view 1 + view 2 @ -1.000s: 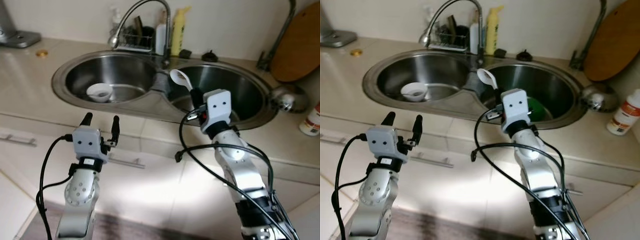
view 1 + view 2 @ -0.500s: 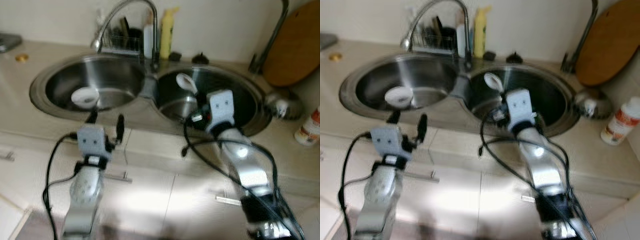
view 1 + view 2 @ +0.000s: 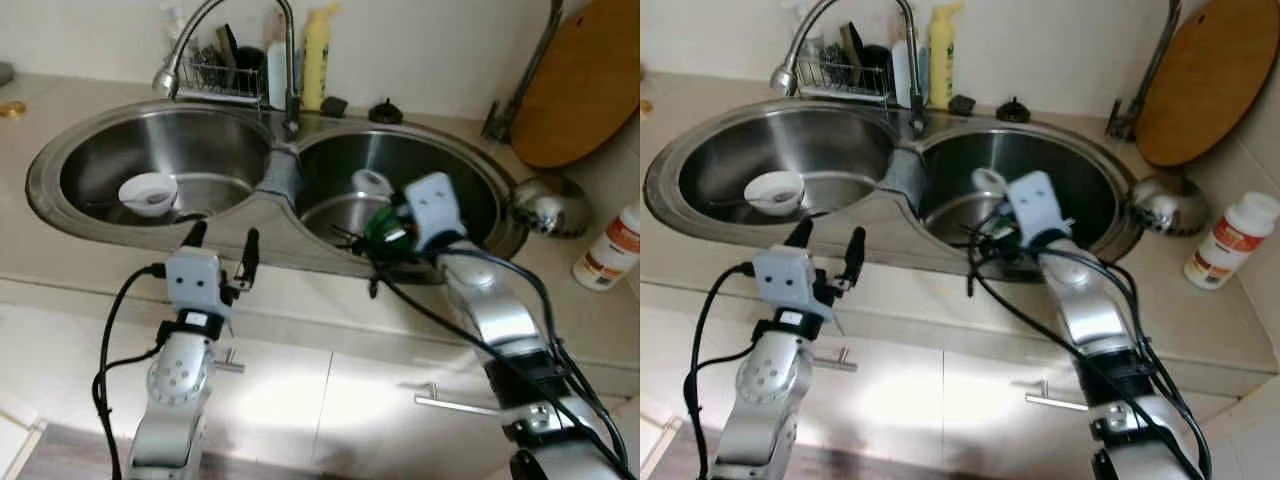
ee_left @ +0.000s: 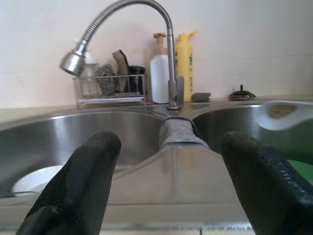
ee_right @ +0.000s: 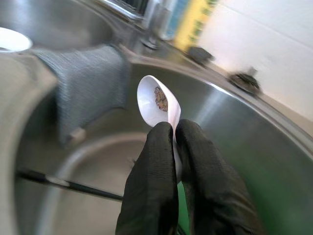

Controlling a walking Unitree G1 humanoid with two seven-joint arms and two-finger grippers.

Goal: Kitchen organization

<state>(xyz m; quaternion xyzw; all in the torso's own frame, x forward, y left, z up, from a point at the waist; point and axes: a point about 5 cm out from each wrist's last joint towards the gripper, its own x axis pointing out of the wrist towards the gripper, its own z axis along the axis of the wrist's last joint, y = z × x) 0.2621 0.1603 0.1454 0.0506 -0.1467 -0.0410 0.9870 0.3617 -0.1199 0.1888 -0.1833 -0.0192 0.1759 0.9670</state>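
**Spoon pinched over the right basin**

Right gripper point(image 3: 378, 215) reaches over the front rim of the right basin point(image 3: 470, 185) of the double sink in the left eye view, its black fingers pressed together on the handle of a white spoon point(image 3: 370, 182), whose bowl pokes out beyond them, above the basin floor. The left gripper point(image 3: 222, 238) hovers before the counter edge with fingers spread, holding nothing. A small white bowl point(image 3: 148, 192) sits in the left basin, well apart from the spoon.

From the right eye view, the same layout holds: spoon over the right basin, a white bottle point(image 3: 1223, 240) on the counter at the far right.

Looking along the left wrist, the two spread fingers frame the divider and the tap point(image 4: 122, 19).

At the right wrist, the fingertips point(image 5: 166, 147) clamp the handle just behind the spoon's bowl, which carries a speck of brown residue. That grip looks narrow; a quick swing could twist the spoon loose, dropping it into the basin.
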